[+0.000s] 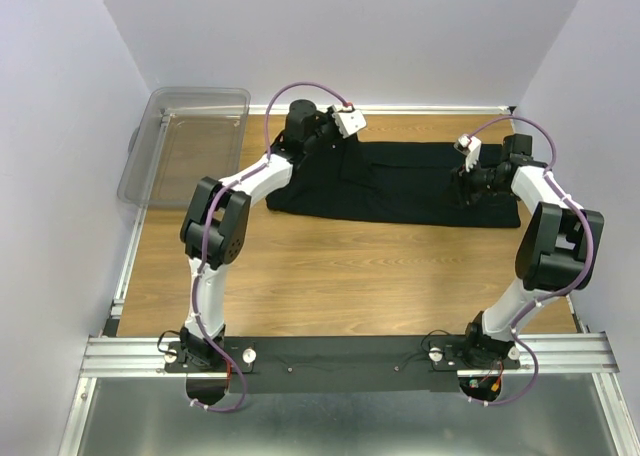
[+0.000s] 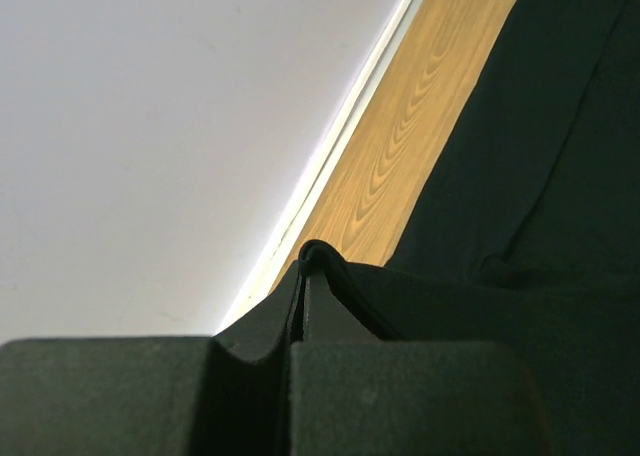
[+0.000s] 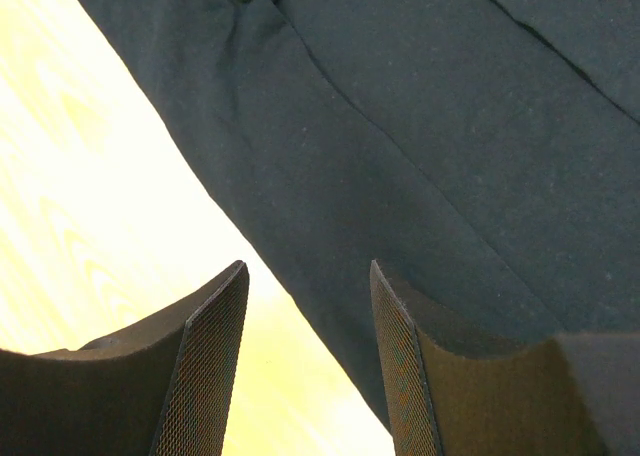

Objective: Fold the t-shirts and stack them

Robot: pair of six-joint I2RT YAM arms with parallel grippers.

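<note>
A black t-shirt (image 1: 410,186) lies spread across the far middle of the wooden table. My left gripper (image 1: 338,144) is at the shirt's far left part, shut on a pinched fold of black cloth (image 2: 303,266) and raising it into a small peak. The rest of the shirt (image 2: 540,176) lies on the table, mostly to the right of it. My right gripper (image 1: 465,188) is open just above the shirt's right end. In the right wrist view the shirt's edge (image 3: 420,126) runs between the spread fingers of the right gripper (image 3: 308,276), one finger over bare wood and one over cloth. No neck label shows.
A clear plastic bin (image 1: 190,141) stands at the far left, partly off the table. The white walls close in behind and on both sides. Bare wood (image 1: 330,266) lies between the shirt and the metal rail (image 1: 340,356) at the near edge.
</note>
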